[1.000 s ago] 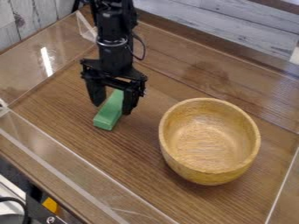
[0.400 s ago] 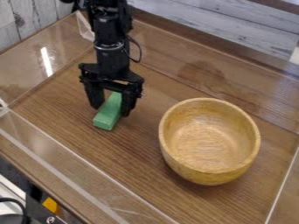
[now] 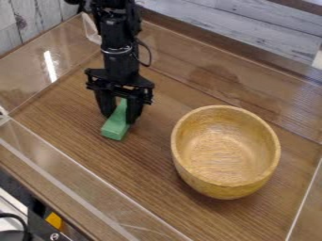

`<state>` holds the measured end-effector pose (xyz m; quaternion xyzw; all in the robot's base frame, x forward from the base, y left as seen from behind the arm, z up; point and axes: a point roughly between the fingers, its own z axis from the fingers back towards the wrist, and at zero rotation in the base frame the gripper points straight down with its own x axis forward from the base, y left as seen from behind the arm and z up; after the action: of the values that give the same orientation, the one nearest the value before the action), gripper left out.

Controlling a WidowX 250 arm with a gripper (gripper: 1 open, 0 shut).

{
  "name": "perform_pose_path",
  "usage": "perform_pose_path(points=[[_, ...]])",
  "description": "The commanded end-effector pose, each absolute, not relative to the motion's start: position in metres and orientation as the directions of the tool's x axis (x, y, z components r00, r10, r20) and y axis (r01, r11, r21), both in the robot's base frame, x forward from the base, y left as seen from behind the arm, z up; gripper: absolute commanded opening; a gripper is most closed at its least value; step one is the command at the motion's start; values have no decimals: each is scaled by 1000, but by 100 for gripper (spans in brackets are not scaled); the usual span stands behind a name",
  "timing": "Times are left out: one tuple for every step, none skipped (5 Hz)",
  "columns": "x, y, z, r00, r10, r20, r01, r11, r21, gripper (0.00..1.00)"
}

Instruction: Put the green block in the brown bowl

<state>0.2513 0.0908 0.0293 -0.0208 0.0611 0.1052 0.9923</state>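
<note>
The green block (image 3: 116, 125) lies on the wooden table left of centre, its far end between the black fingers of my gripper (image 3: 120, 107). The gripper points straight down from the black arm, and its fingers have drawn in against the block's sides, shut on it. The block's near end still rests on the table. The brown bowl (image 3: 225, 150) stands upright to the right, a short gap away from the block, with nothing inside it.
A clear acrylic wall (image 3: 75, 179) rims the wooden table (image 3: 189, 80) along the front and left. Grey planks (image 3: 251, 24) run behind the table at the back. Yellow and black equipment (image 3: 51, 222) shows at the lower left corner.
The gripper fingers have closed inward onto the green block's far end. The arm has shifted slightly; block and bowl have stayed where they were.
</note>
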Motion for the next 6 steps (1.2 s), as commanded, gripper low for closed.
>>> perform_pose_path(points=[[258, 96, 40, 975, 210, -77, -213, 976, -39, 0], [257, 95, 43, 974, 213, -79, -217, 975, -40, 0], [256, 93, 45, 973, 216, -80, -220, 975, -42, 0], [255, 92, 48, 972, 219, -82, -223, 974, -43, 0], [254, 90, 51, 972, 222, -83, -226, 973, -44, 0], [253, 89, 54, 971, 224, -83, -228, 973, -44, 0]])
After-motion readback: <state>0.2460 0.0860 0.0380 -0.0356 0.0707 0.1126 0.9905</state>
